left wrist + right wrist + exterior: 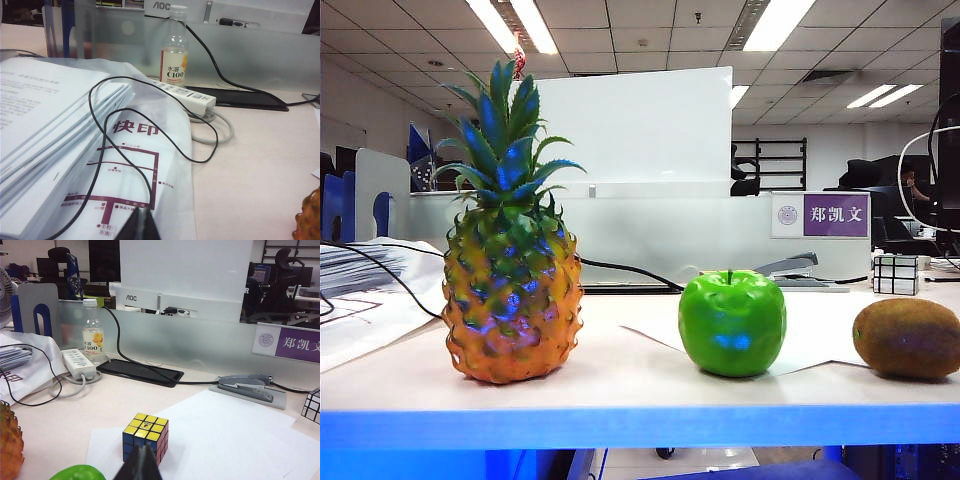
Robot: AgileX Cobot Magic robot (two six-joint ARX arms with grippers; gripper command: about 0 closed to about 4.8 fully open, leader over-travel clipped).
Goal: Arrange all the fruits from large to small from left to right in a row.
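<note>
Open-plan office beneath a tiled ceiling with fluorescent light panels (pixel 775 22). A frosted desk partition (pixel 660 235) carries a purple nameplate (pixel 820 215); behind it stand a white board (pixel 635 125) and dark shelving (pixel 775 160).

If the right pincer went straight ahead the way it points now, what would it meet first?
Most likely the frosted partition or the monitor behind it, directly ahead of the shut right pincer; the gap in between is unclear.

I read "AOC" on the monitor (pixel 131 298), "C100" on the bottle label (pixel 174 70), "快印" on the plastic bag (pixel 136 128), and "郑凯文" on the purple nameplate (pixel 835 214).
</note>
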